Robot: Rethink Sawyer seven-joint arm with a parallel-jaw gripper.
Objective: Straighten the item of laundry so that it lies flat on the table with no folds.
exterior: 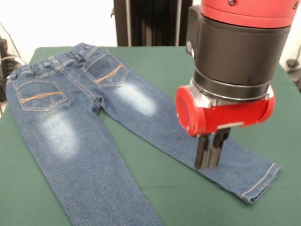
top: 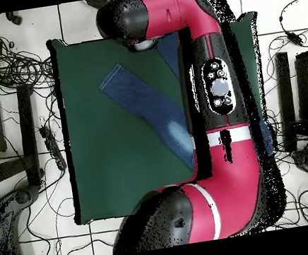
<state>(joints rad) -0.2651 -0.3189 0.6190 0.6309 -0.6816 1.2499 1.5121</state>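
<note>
Green felt table (exterior: 188, 70) is carrying the jeans (exterior: 75, 141) spread back-up, legs apart. I am holding my gripper (exterior: 211, 153), fingers together, above the lower leg near its hem (exterior: 261, 181). Judging by this, I am about to smooth that leg, and next I should press down and drag outward.

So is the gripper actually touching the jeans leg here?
Not touching: the gripper has its closed fingertips hovering over the jeans leg near the hem. The overhead view hides it behind the arm.
</note>
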